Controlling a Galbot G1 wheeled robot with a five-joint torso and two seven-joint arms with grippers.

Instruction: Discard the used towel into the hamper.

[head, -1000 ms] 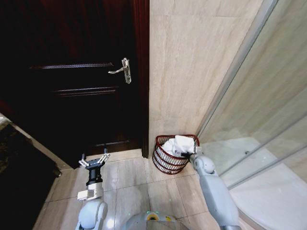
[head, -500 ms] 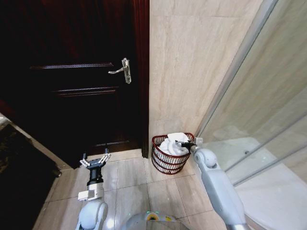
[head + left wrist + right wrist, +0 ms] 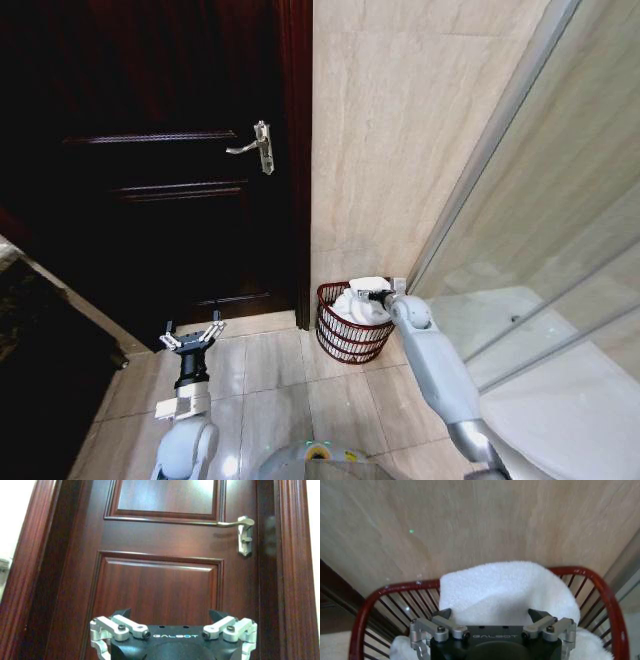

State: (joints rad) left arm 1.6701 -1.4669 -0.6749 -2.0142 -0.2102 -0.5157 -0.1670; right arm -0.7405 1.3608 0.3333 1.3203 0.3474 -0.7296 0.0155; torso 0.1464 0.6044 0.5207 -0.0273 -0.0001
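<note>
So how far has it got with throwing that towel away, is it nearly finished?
Nearly. The fluffy white towel already lies piled inside the round reddish-brown wire hamper by the tiled wall. The right gripper hangs over the hamper's mouth with fingers open and nothing between them, so the drop looks made. The left gripper waits open near the dark wooden door. What seems left is drawing the right arm away.

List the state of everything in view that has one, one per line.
towel: white, bunched in the hamper, top above the rim.
hamper: upright on the floor against the wall, holding the towel.
right claw: open, over the towel.
left claw: open, empty, raised facing the door.
door: shut.
door handle: level, not pressed.
</note>
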